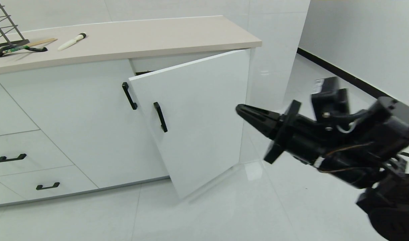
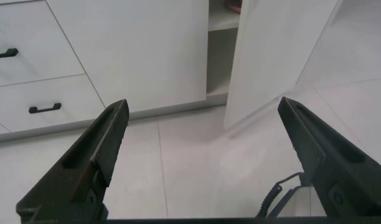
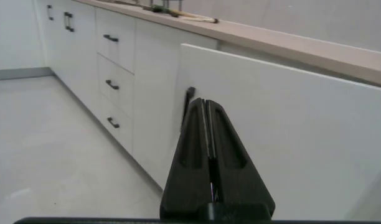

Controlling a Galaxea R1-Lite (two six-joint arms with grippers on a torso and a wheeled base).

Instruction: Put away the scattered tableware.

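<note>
Scattered tableware lies at the far left of the beige countertop (image 1: 150, 36): a white-handled utensil (image 1: 72, 41), wooden chopsticks (image 1: 42, 42) and a green and black utensil (image 1: 20, 49). Below, a white cabinet door (image 1: 197, 113) with a black handle (image 1: 160, 116) stands partly open. My right gripper (image 1: 239, 108) is shut and holds nothing. It hangs in front of the door's hinge side, pointing at the door (image 3: 290, 124); its tip (image 3: 206, 102) is well away from the handle (image 3: 188, 99). My left gripper (image 2: 203, 106) is open and empty, low over the floor facing the open cabinet (image 2: 218, 50).
A black wire rack (image 1: 3, 30) stands at the counter's left end. Drawers with black handles (image 1: 12, 158) (image 1: 47, 186) are left of the cabinet. A white wall (image 1: 358, 36) closes the right side. Glossy white floor (image 1: 224, 207) stretches in front.
</note>
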